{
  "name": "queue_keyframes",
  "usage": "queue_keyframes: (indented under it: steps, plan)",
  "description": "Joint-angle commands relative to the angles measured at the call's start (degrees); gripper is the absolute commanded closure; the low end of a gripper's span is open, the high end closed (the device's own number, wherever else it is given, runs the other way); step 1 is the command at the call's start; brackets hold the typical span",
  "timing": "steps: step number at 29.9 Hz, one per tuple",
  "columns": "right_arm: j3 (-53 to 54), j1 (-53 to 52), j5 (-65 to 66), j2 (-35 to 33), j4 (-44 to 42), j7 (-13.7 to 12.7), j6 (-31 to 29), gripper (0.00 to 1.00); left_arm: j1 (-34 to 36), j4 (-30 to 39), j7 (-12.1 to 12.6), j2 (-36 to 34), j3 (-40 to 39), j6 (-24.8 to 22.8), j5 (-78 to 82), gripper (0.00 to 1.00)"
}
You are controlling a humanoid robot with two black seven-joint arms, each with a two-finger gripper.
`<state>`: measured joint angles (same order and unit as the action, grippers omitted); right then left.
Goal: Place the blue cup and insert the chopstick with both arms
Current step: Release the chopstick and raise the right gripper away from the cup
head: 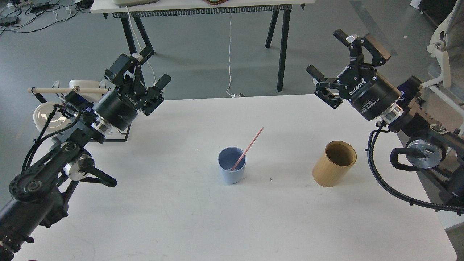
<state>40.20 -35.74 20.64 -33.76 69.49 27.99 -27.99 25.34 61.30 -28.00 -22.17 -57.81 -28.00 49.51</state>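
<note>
**Chopstick resting in blue cup, both grippers spread and empty**

Nearest on the white table, the blue cup is seen standing upright near the middle. The chopstick is lodged inside it, its lower end at the cup's floor and its upper end leaning up and to the right past the rim. To the right of the cup, well apart, a tan wooden cylinder holder is found upright. Farther back, the left gripper is held above the table's far left corner with fingers spread, nothing between them. The right gripper is raised over the far right edge, fingers likewise parted and empty. Behind the left arm, a wire rack with a wooden dowel is partly hidden.
</note>
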Motion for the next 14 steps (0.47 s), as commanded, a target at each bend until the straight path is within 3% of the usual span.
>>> queue_keyframes:
  steps: [1,14]
  plan:
    - [1.98,0.32,-0.16,2.55,-1.20,0.01,-0.01,0.01,-0.03,0.05,0.00,-0.51,0.06,0.00,-1.78,0.01]
    - [3.75,2.95,-0.60,5.99,-4.27,0.01,0.04,0.01,-1.08,-0.04,0.00,-0.42,0.24,0.00,-1.78,0.01]
